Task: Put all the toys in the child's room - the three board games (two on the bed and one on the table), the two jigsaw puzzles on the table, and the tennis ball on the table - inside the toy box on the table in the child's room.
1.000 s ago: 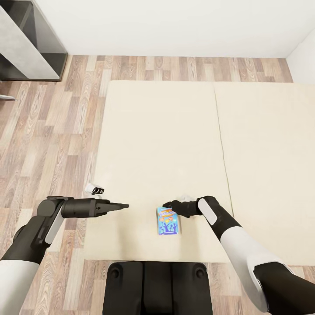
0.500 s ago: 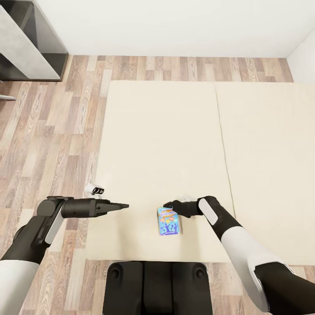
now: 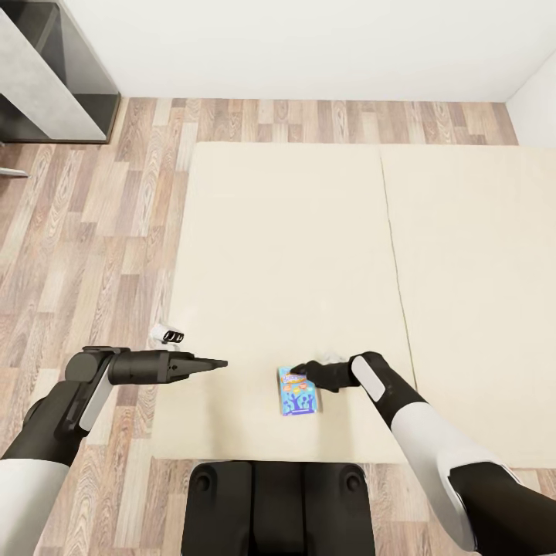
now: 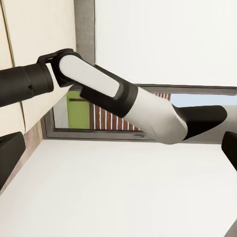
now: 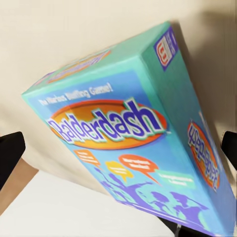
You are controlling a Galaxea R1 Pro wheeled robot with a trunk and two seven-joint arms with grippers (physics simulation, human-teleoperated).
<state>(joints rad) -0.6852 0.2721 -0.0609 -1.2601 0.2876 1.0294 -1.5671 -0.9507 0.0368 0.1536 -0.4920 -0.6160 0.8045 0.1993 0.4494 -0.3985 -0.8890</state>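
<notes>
Balderdash board game [image 3: 298, 391]: small blue box lying flat on the beige bed [image 3: 309, 255], near the mattress edge closest to the robot.
Right gripper [image 3: 300, 368]: at the box's far end, fingers spread, dark tips at either side in the right wrist view; nothing clamped.
Left gripper [image 3: 219, 363]: hovers over the mattress, well apart from the box; whether it is parted cannot be told.
Grasp advice: probably straddle the narrow width squarely, seat deep, then close firmly before lifting.
</notes>
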